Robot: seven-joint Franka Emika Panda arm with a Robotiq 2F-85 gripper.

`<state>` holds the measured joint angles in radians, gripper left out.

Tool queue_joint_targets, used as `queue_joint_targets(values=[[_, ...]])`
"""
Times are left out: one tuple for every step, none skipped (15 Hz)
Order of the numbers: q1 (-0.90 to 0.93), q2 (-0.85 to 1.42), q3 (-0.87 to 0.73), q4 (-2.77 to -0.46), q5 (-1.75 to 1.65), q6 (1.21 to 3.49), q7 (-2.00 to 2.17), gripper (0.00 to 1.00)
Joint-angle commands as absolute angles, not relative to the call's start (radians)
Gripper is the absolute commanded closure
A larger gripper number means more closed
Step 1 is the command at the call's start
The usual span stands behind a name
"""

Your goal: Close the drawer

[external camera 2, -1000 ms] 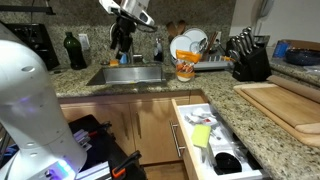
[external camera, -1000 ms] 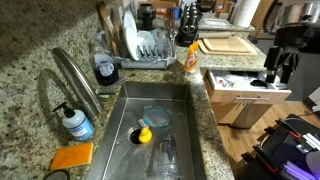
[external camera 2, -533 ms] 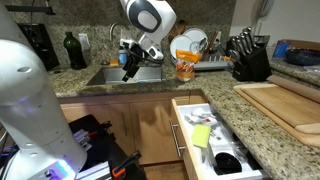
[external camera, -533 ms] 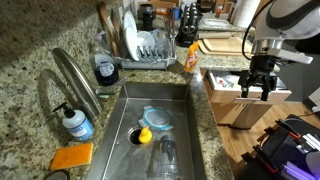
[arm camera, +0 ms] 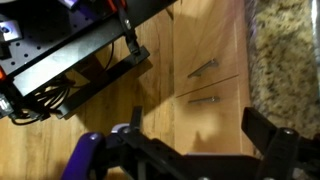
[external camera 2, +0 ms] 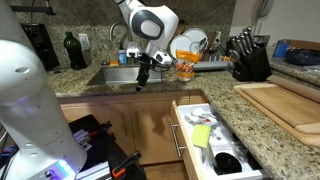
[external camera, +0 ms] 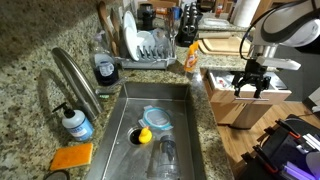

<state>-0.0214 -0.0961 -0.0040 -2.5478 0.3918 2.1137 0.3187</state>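
The drawer (external camera 2: 180,140) stands pulled far out below the granite counter. It has a light tan front and a white inside (external camera 2: 212,132) with a yellow-green item and dark utensils. It also shows in an exterior view (external camera: 228,84). My gripper (external camera: 250,90) hangs with its fingers down in front of the sink cabinets, short of the drawer's front, open and empty; it does not touch the front. It also shows in an exterior view (external camera 2: 141,82). In the wrist view the open fingers (arm camera: 205,150) frame tan cabinet fronts (arm camera: 205,85) with metal handles.
A steel sink (external camera: 160,125) holds a yellow item and a glass. A dish rack (external camera: 150,48), an orange bottle (external camera 2: 184,68), a knife block (external camera 2: 246,60) and a wooden cutting board (external camera 2: 285,100) stand on the granite counter. Dark equipment (external camera: 295,150) sits on the floor.
The arm has come down from high above the counter, and the gripper has dropped to about the level of the counter. The drawer has not moved.
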Motion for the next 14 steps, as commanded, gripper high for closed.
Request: queue_joint_targets(values=[[-0.06, -0.071, -0.029, -2.617, 0.288, 2.324, 0.416, 0.0], [-0.065, -0.073, -0.035, -2.637, 0.265, 2.373, 0.464, 0.0], [-0.071, -0.069, -0.042, -2.649, 0.247, 2.408, 0.517, 0.0], [-0.075, -0.068, -0.052, -2.641, 0.276, 2.344, 0.548, 0.0], [-0.077, -0.064, -0.065, -2.62, 0.324, 2.255, 0.524, 0.0], [-0.065, -0.061, -0.052, -2.624, 0.288, 2.323, 0.514, 0.0], [-0.066, -0.061, -0.055, -2.624, 0.29, 2.312, 0.515, 0.0], [-0.066, -0.061, -0.055, -2.623, 0.29, 2.314, 0.515, 0.0], [-0.065, -0.061, -0.054, -2.622, 0.29, 2.314, 0.515, 0.0], [-0.073, -0.02, -0.057, -2.619, 0.257, 2.348, 0.559, 0.0], [-0.081, 0.007, -0.062, -2.62, 0.226, 2.368, 0.596, 0.0], [-0.094, 0.041, -0.073, -2.627, 0.188, 2.404, 0.646, 0.0], [-0.099, 0.066, -0.086, -2.628, 0.164, 2.418, 0.68, 0.0], [-0.106, 0.095, -0.104, -2.624, 0.141, 2.437, 0.706, 0.0]])
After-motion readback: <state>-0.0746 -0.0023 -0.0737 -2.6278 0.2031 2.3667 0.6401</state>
